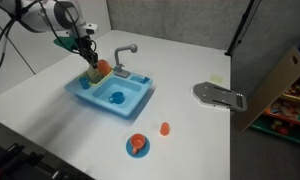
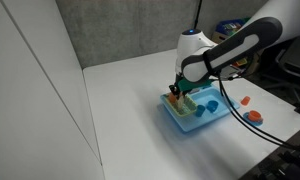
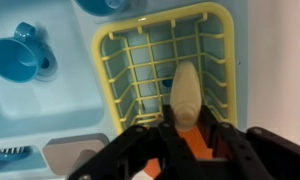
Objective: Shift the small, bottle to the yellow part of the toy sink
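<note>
Wrist view: the lower end of the bottle (image 3: 186, 92) shows between the fingers of the gripper (image 3: 187, 128), which cover the near rim of the yellow rack (image 3: 100, 70). The left edge cuts off the basin (image 3: 50, 95). In both exterior views the bottle shows as a pale shape below the gripper.

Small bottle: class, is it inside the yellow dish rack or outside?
Inside its outline: wrist view shows the small bottle within the yellow dish rack's rim, in the gripper. Touching the grid: cannot tell.
</note>
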`<action>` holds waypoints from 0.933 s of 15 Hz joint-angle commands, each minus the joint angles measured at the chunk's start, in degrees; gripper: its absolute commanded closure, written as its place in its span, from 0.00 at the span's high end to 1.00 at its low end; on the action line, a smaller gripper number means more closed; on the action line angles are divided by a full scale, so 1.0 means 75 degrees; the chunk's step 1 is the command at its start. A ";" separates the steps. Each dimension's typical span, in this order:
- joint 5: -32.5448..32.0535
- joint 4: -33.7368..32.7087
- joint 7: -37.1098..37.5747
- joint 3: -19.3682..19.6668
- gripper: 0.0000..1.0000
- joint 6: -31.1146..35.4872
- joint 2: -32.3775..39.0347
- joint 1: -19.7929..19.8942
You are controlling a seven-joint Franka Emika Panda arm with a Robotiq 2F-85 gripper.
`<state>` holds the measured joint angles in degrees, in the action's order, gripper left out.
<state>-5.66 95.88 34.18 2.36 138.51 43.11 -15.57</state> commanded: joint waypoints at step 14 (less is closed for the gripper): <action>0.0381 -0.0137 -0.0207 0.0020 1.00 -0.0098 0.0043 0.0022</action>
<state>-3.68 95.79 33.95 2.36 138.52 44.04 -15.54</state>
